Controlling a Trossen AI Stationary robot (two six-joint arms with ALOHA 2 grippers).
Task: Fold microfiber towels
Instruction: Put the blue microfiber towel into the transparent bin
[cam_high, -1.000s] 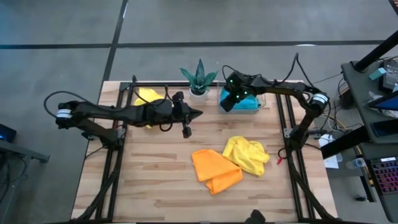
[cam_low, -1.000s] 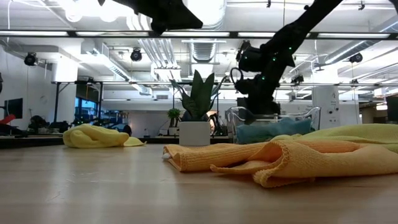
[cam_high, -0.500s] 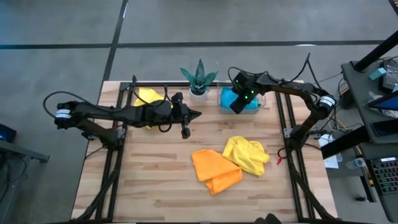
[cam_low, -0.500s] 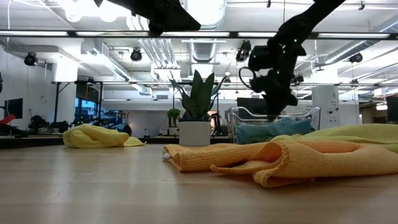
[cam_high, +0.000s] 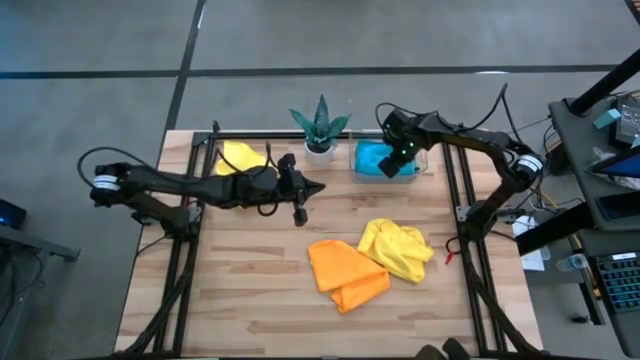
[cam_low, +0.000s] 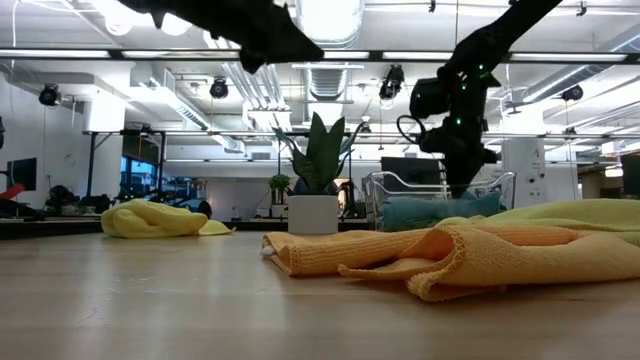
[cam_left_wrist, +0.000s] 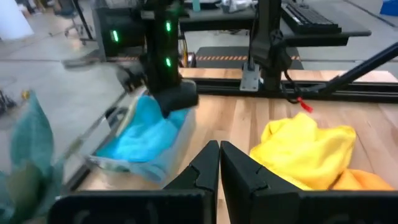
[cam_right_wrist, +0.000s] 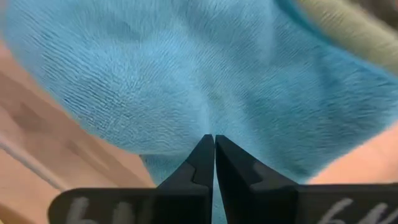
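My right tool (cam_high: 403, 155) is closed and empty, poised over the blue towel (cam_high: 380, 158) in the clear tray (cam_high: 420, 160) at the upper right of the high view. In the right wrist view the fingers (cam_right_wrist: 200, 163) meet tip to tip just above the blue nap; whether they touch the cloth cannot be told.

My left tool (cam_high: 318, 184) is also closed and empty, held above the worktop (cam_high: 250, 290) near the centre of the high view, pointing toward the tray.

Towel positions, high view:
- Orange towel (cam_high: 343, 273): lower centre, loosely folded.
- Yellow towel (cam_high: 398, 247): crumpled, touching the orange one on its right.
- Second yellow towel (cam_high: 238, 157): upper left, partly under the left arm.

The plant (cam_high: 320, 127) stands at the upper centre, just left of the tray.
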